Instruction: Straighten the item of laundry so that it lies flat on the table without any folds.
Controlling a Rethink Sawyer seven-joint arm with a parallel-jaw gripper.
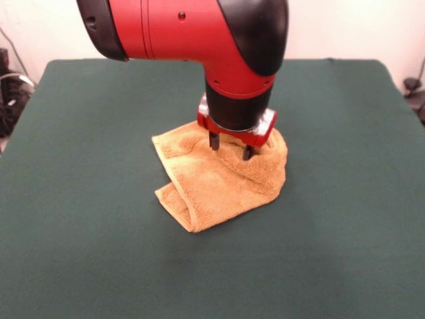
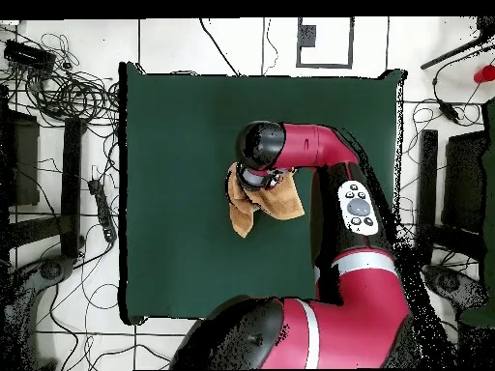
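Note:
The orange-tan towel (image 1: pixel 212 183) lies crumpled near the middle of the dark green table (image 1: pixel 93 212). Its left edge is folded over and its right side is bunched into a ridge. My gripper (image 1: pixel 230 146) is tilted somewhat and points down at the towel's far part. Its two black fingers (image 1: pixel 214 141) stand apart, with their tips down in the cloth. In the overhead view the towel (image 2: pixel 263 205) shows beside the arm's wrist (image 2: pixel 259 147), which hides the gripper. The table (image 2: pixel 174 145) reaches far beyond the towel on every side.
The red arm (image 2: pixel 334 155) reaches over the table's right part in the overhead view. Cables (image 2: pixel 58 92) and stands lie on the floor around the table. Dark equipment (image 1: pixel 10 86) sits at the left edge of the front view.

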